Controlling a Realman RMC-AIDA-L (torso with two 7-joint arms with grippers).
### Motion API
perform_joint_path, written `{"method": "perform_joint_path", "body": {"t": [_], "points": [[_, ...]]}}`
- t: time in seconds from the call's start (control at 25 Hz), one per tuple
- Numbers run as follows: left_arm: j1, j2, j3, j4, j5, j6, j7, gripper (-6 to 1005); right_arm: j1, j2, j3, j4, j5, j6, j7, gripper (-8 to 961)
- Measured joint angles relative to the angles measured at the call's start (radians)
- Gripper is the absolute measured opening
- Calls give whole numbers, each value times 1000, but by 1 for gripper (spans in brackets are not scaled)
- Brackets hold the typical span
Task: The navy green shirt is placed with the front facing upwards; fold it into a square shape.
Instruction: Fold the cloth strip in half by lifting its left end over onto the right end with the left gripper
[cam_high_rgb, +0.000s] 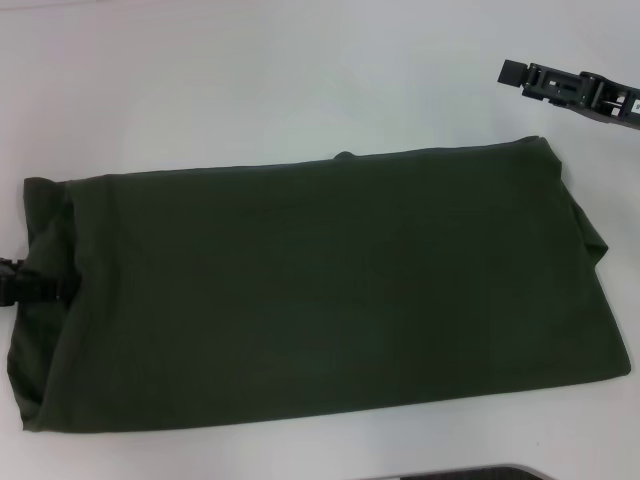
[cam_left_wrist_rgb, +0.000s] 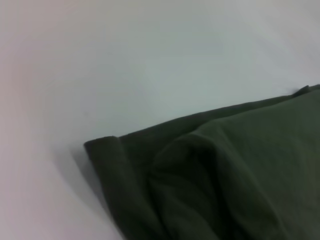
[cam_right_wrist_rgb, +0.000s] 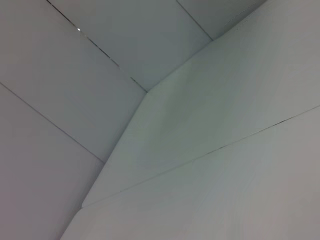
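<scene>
The navy green shirt lies on the white table as a long flat rectangle running left to right, with no lettering showing. Its left end is bunched into soft folds, and the left wrist view shows that rumpled corner of the shirt close up. My left gripper sits at the shirt's left edge, partly hidden by the cloth. My right gripper hangs above the table beyond the shirt's far right corner, apart from it. The right wrist view shows only pale panels, no shirt.
A dark curved edge shows at the bottom of the head view. White tabletop surrounds the shirt on the far side and along the near edge.
</scene>
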Motion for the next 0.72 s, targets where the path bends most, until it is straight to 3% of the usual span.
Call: {"method": "perform_joint_path", "body": {"t": [0.72], "points": [[-21, -4, 23, -13, -10, 43, 4, 861, 0, 0, 0, 0, 0, 0, 0, 916]]}}
